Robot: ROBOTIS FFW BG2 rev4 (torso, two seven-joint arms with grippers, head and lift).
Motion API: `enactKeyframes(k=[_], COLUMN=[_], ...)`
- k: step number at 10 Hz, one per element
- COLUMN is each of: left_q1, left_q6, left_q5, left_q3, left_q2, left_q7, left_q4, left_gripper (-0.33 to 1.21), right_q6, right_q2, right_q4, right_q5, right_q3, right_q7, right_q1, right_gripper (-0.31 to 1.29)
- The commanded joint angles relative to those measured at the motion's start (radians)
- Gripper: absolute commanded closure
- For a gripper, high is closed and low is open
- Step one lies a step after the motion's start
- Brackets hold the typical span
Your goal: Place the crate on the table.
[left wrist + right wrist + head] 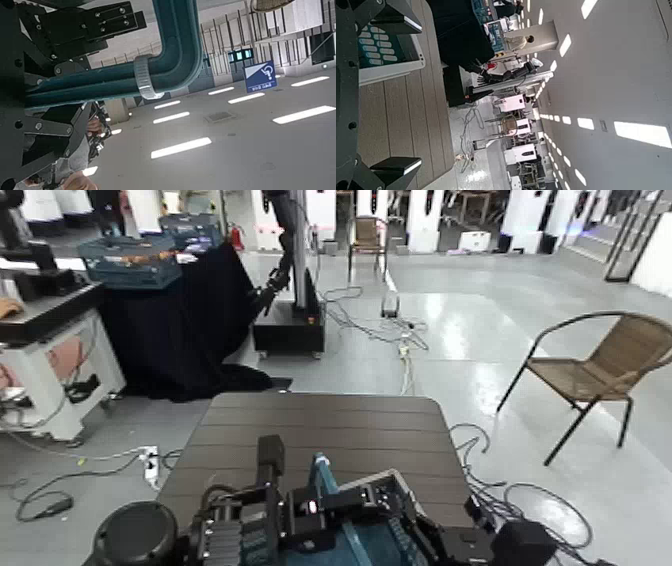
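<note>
Showing left gripper [97, 79] clasping handle [181, 39], left-wrist and head

three crates [365, 546] [132, 272] [190, 232], two wicker chairs [597, 375] [369, 235]

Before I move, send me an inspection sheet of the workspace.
Surface: dark brown plank-topped table, rounded corners
Job's things: grey-blue slotted crate at the table's near side; full seating on the top cannot be told
Clutter: teal lattice crates on the black-draped table, off to the left
Grippers: left end effector shut on the teal bar handle; right end effector open, beside the crate
Cables: loose on the floor right of the table and beyond it; power strip on the left
Surroundings: wicker armchairs right and ahead, white workbench left
</note>
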Motion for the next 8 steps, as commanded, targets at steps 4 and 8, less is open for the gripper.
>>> enactKeyframes(k=[4, 8], left_q1=[-0.001, -0.007], left_q6=[-0.003, -0.002], left_q5=[-0.006, -0.006], left_q3=[-0.003, -0.003], left_q2=[-0.001, -0.003], left_q7=[-0.004, -0.004], left_q4=[0.002, 0.011], left_gripper=[1.19, 1.19], right_q6=[0.0, -0.002], right_q2=[0.0, 0.002], right_q4=[0.0, 0.001], right_q5=[-0.002, -0.003], right_q3=[0.0, 0.0], right_q7=[0.0, 0.0], right_q1=[0.0, 0.0], right_gripper=[0.14, 0.14])
